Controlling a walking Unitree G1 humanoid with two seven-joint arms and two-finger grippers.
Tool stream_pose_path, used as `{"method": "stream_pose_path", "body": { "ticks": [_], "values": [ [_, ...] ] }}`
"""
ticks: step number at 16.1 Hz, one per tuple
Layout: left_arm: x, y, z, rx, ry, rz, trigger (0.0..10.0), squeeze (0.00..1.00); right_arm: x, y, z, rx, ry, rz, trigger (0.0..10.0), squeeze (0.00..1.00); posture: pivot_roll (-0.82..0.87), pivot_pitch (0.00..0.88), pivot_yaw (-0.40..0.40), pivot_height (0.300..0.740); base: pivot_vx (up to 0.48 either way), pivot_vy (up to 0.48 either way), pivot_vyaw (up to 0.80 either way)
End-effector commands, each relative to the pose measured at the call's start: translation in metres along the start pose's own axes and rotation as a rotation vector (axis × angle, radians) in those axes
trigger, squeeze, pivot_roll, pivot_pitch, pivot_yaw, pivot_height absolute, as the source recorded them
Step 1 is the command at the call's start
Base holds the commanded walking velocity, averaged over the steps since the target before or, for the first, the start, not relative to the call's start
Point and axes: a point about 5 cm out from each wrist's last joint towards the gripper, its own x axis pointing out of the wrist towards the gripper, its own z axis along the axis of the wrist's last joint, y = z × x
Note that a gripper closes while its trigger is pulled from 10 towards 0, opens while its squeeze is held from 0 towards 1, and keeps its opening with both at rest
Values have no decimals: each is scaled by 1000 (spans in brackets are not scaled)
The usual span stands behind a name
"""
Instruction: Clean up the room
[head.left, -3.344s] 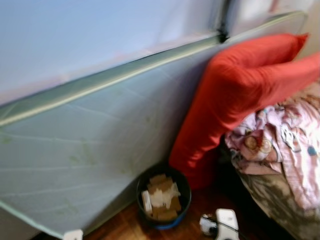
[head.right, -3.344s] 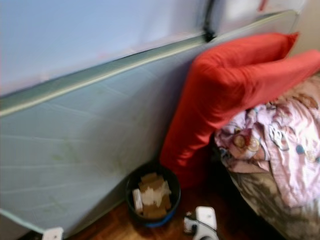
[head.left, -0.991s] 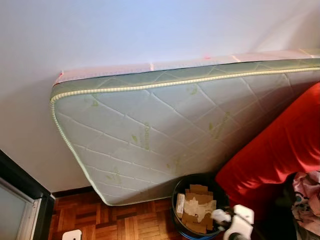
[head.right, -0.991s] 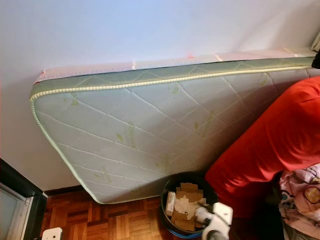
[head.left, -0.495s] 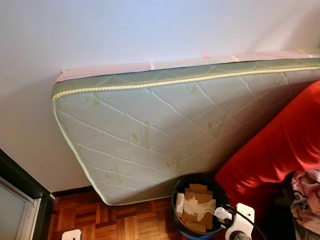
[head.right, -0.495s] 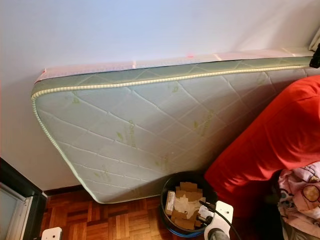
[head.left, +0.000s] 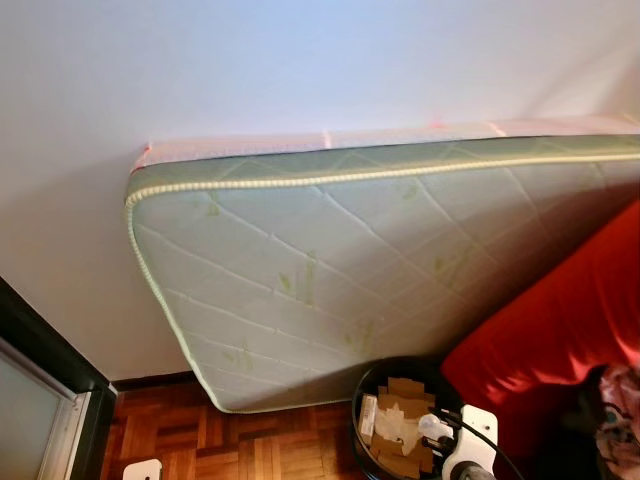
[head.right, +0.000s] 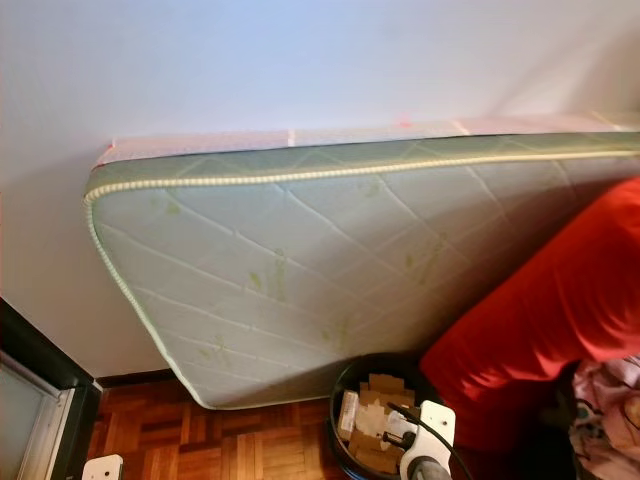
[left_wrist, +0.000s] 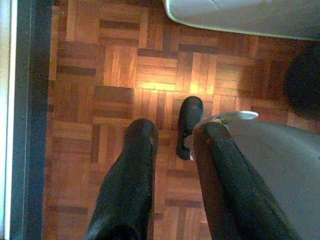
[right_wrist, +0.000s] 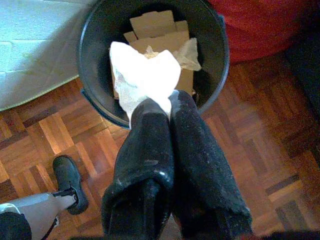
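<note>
A black bin (right_wrist: 95, 47) holding cardboard pieces (right_wrist: 156, 26) stands on the parquet at the foot of a leaning mattress. My right gripper (right_wrist: 165, 102) hangs over the bin's near rim, shut on a crumpled white paper (right_wrist: 142, 70) that sticks out past its fingertips above the cardboard. In the left eye view the bin (head.left: 368, 388) sits at the bottom, with my right wrist (head.left: 468, 432) just beside it. My left gripper (left_wrist: 175, 131) hangs open over bare parquet, nothing between its fingers.
A pale green quilted mattress (head.left: 330, 270) leans against the white wall. A red cushion (head.left: 560, 340) lies right of the bin, patterned bedding (head.left: 620, 400) beyond it. A dark door frame (head.left: 40, 350) is at the left. My foot (left_wrist: 190, 125) is below the left gripper.
The camera has swung from the red cushion toward the mattress, then drifted a little more left. My right wrist stays beside the bin with the paper held.
</note>
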Motion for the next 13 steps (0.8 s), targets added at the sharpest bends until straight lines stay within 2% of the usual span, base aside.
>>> {"method": "stream_pose_path", "body": {
  "ticks": [1,13],
  "values": [
    [-1,-1,-6,-3,22,-5,10000,0,0,-3,-1,-8,5,-7,10000,0,166,85,-72,740,266,0,0],
    [-1,-2,-6,-7,17,-8,10000,0,0,1,-1,-28,4,24,10000,0,169,93,-75,740,278,0,0]
  ]
}}
